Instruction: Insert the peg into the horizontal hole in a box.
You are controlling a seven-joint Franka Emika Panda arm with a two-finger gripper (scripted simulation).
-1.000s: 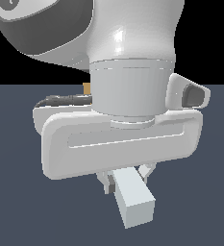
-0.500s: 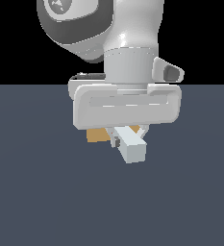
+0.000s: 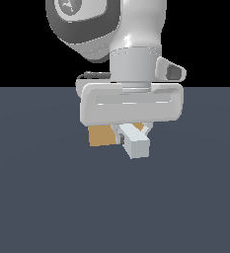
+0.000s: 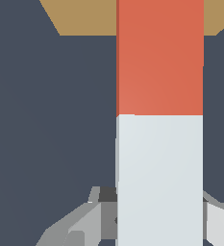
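Note:
The peg (image 4: 159, 57) is a long bar with one orange-red half and one white half (image 4: 159, 182). My gripper (image 4: 159, 226) is shut on the white half, with a grey finger (image 4: 82, 226) showing on each side. The orange-red end points at the tan box (image 4: 80, 17) and overlaps its face in the wrist view. The hole is hidden behind the peg. In the exterior view the peg's white end (image 3: 136, 143) sticks out toward the camera below the gripper (image 3: 134, 132). The box (image 3: 100, 136) shows behind the hand, toward the exterior view's left.
A flat dark grey-blue floor (image 3: 47, 207) spreads under everything. The white arm and its wide hand (image 3: 131, 106) fill the upper middle of the exterior view and hide most of the box.
The arm has moved away from the camera with the peg in its grip and looks smaller. The tan box has come into view behind the hand.

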